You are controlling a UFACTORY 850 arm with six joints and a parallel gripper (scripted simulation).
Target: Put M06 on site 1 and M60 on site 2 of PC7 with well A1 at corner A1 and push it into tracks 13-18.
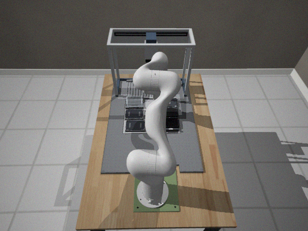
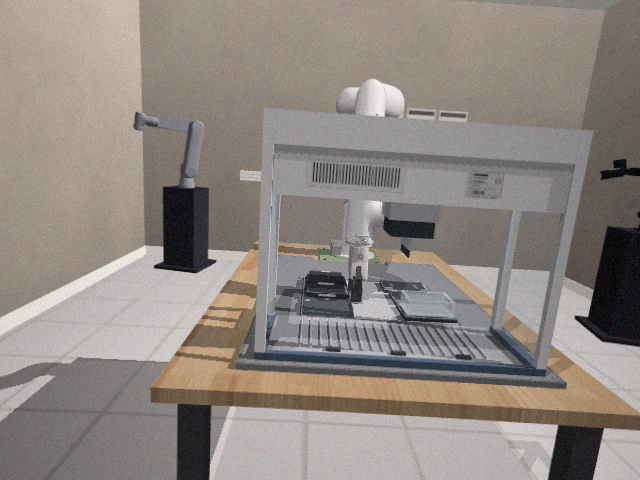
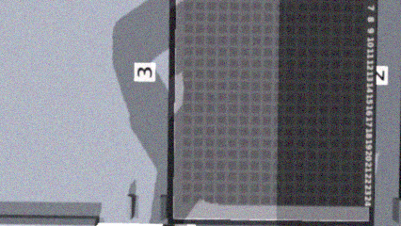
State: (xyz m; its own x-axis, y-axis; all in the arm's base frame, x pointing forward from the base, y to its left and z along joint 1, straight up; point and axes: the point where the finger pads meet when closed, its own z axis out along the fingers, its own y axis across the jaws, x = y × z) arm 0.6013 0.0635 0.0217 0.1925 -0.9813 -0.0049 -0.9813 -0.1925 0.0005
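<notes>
Two plates look loaded, so the carrier push comes next.
On the tabletop (image 1: 213,159), before the instrument's rails (image 2: 392,338), the carrier (image 3: 71,118) lies loose on the apron. We see the fine-welled plate (image 3: 268,108) lying on the site marked 2, with site 3 beside it bare. The clear deep block (image 1: 134,101) sits in the far nest. Our pincer (image 2: 356,290) is down beside the carrier, fingers together and holding nothing. Next we judge it must reach the handle, square the carrier and slide it in.
</notes>
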